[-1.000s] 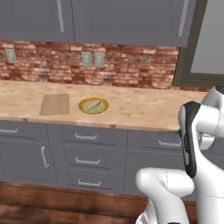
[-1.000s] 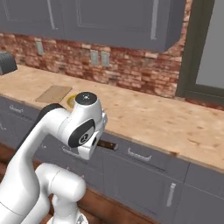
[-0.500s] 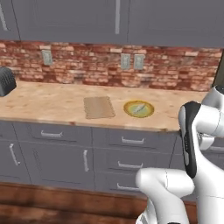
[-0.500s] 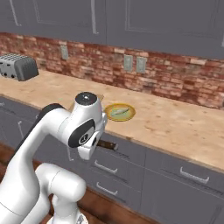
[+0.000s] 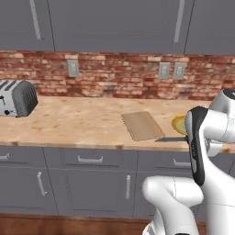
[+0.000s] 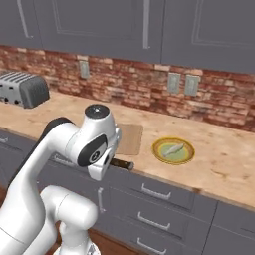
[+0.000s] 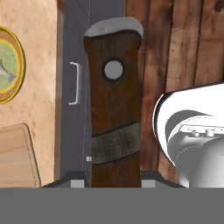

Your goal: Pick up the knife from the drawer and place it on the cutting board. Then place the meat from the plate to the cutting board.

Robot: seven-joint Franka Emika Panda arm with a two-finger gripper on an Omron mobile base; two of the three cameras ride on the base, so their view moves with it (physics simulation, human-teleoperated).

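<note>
Even, soft rendered lighting, no glare seen, faint shadows cast on the counter (image 5: 82, 124), edges slightly pixelated, close knife handle (image 7: 114, 109) shown coarse-textured

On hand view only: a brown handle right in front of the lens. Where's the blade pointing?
Observer: Left base view shows the knife blade sticking out level from behind the arm, its tip by the near corner of the cutting board.
Operator: Whole board free?
Observer: Yes, the right base view shows nothing lying on it.
Operator: Meat moved yet?
Observer: No. The meat lies on the plate, apart from the board.
</note>
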